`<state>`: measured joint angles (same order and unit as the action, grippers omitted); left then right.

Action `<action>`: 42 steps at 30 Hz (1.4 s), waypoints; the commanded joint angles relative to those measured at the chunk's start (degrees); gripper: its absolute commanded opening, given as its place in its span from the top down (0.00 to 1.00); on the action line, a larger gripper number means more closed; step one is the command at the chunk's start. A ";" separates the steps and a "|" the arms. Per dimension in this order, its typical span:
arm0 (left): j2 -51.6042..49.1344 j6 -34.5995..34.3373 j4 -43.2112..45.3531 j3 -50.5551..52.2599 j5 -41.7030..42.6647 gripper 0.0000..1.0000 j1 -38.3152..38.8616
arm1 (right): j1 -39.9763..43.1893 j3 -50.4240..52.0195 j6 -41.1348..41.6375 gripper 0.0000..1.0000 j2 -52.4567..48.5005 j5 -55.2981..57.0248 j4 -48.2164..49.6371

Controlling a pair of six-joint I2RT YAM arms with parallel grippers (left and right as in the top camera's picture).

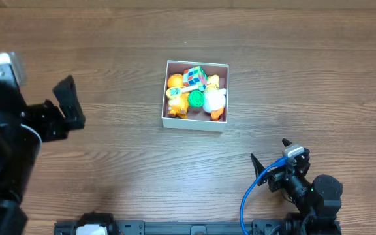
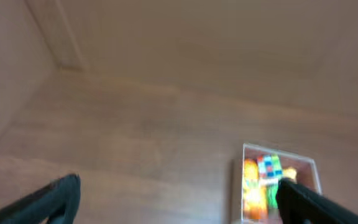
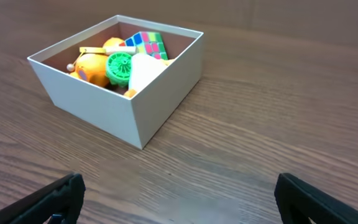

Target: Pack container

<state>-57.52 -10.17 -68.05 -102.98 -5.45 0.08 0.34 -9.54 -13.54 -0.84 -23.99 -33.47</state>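
Left hand [image 1: 70, 104] sits at the left edge of the overhead frame, spread wide with nothing in it. Just above centre frame is the container [image 1: 194, 125] on the counter [image 1: 305, 65], and it's pretty full: a colour cube [image 1: 194, 77] at the top, orange toys [image 1: 175, 83] along its left side, a green disc [image 1: 196, 99] in the middle and a white toy [image 1: 215, 98] on the right. Right hand [image 1: 268, 150] is lower right, also wide open and empty.

I can't spot any loose toys, so I'd guess the packing is basically done. The trick now is keeping both hands off those thin walls. If something rides above the rim, push it straight down rather than in from the side.

The container is right of the left hand and well apart from it. It's up-left of the right hand, which is nearer but not touching.
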 commanded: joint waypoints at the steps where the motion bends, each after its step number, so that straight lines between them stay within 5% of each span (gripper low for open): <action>1: 12.39 1.01 13.25 23.69 -0.50 0.00 -2.47 | -0.28 0.50 -0.17 0.00 0.68 -0.31 0.22; 8: 36.50 1.53 32.13 65.88 -0.59 0.00 -2.71 | -0.28 0.50 -0.17 0.00 0.68 -0.31 0.22; 16: 51.74 1.62 38.58 87.06 -0.76 0.00 -2.71 | -0.28 0.50 -0.17 0.00 0.68 -0.31 0.22; 23: 57.37 1.60 40.35 95.21 -0.98 0.00 -2.71 | -0.28 0.50 -0.17 0.00 0.68 -0.31 0.24; 42: 57.31 1.60 40.46 95.23 -1.09 0.00 -2.71 | -0.28 0.50 -0.17 0.00 0.68 -0.31 0.22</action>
<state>-0.99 -9.91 -27.79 -8.16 -5.87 -2.04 0.34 -9.50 -13.54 -0.73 -23.99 -33.43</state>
